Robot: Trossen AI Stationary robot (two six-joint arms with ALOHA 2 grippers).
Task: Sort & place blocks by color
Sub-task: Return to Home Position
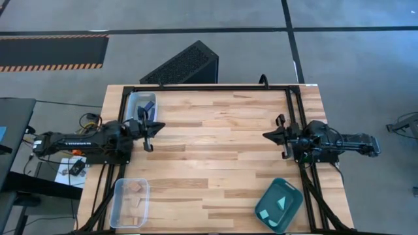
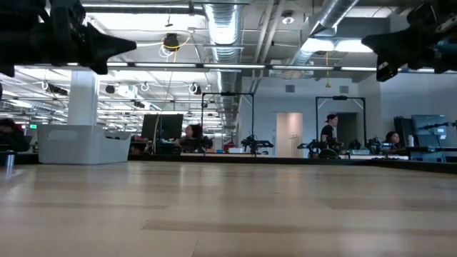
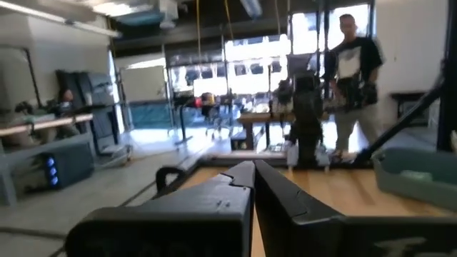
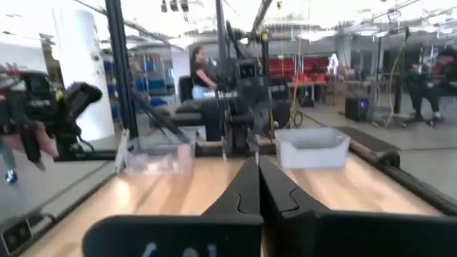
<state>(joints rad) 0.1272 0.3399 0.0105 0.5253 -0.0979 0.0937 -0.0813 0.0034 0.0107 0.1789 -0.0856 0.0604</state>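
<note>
All the blocks I can see lie inside containers. Dark blue-purple bars [image 1: 148,107] lie in a light grey bin [image 1: 132,99] at the table's far left. Pale tan pieces [image 1: 134,187] lie in a clear bin [image 1: 120,207] at the near left. Light teal pieces [image 1: 281,203] lie in the dark teal tray [image 1: 292,212] at the near right. My left gripper [image 1: 159,125] hovers just beside the far-left bin, shut [image 3: 252,167] and holding nothing. My right gripper [image 1: 266,135] hovers above the table's right part, also shut [image 4: 258,161] and holding nothing.
A black frame [image 1: 196,87] runs along the table's far edge and down both sides. Bare wood [image 1: 215,143] lies between the two grippers. In the low view both arms hang high above the tabletop [image 2: 228,207]. People stand and sit in the room behind.
</note>
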